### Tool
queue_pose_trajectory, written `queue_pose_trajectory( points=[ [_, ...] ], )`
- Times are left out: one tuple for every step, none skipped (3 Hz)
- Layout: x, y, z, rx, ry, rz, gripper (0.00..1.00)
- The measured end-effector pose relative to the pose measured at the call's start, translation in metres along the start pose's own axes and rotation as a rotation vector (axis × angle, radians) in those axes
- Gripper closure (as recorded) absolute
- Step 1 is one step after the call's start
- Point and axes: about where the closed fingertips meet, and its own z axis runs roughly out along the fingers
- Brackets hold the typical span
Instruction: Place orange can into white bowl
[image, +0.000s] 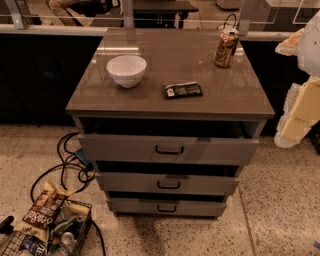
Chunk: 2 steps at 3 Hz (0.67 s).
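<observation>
The orange can (226, 48) stands upright near the back right corner of the brown cabinet top (150, 97). The white bowl (126, 70) sits on the left half of the top, upright and empty, well apart from the can. My gripper (297, 112) shows as pale cream parts at the right edge of the view, off the cabinet's right side and higher than the can. It holds nothing that I can see and touches neither object.
A flat black wrapped bar (183, 90) lies between the bowl and the can, nearer the front. The cabinet has three drawers (169, 149), partly pulled out. Cables (70, 165) and a wire basket of snack bags (47, 227) lie on the floor at the left.
</observation>
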Motion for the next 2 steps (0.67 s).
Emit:
queue_pose_trajectory(
  points=[
    [0.000, 0.000, 0.000, 0.000, 0.000, 0.000, 0.00],
    [-0.003, -0.030, 0.009, 0.048, -0.057, 0.051, 0.00]
  ],
)
